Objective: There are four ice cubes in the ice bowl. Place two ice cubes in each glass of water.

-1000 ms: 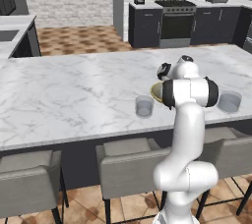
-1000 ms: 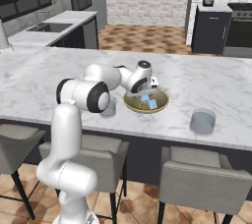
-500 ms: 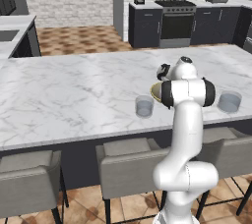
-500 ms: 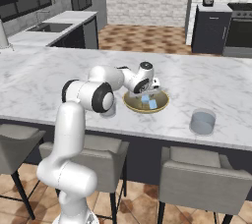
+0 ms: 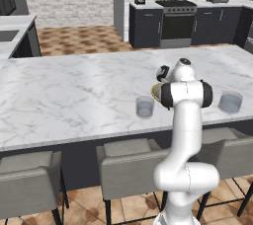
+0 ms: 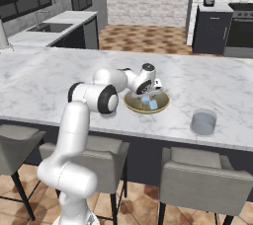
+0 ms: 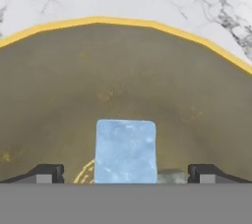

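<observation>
Our arm hides most of the ice bowl (image 5: 155, 91). Our gripper (image 7: 125, 173) has sunk lower, jaws wide, straddling one ice cube (image 7: 126, 151) at 6 o'clock.

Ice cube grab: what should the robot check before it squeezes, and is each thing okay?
1. Gripper open: ok.
2. Ice cube between the fingertips: ok, centred in the hand view.
3. Gripper down inside the bowl: ok.
4. Fingers low enough to pinch the cube's sides: cannot tell.
5. Both glasses upright on the counter: ok.
6. Any ice already in a glass: no.
</observation>
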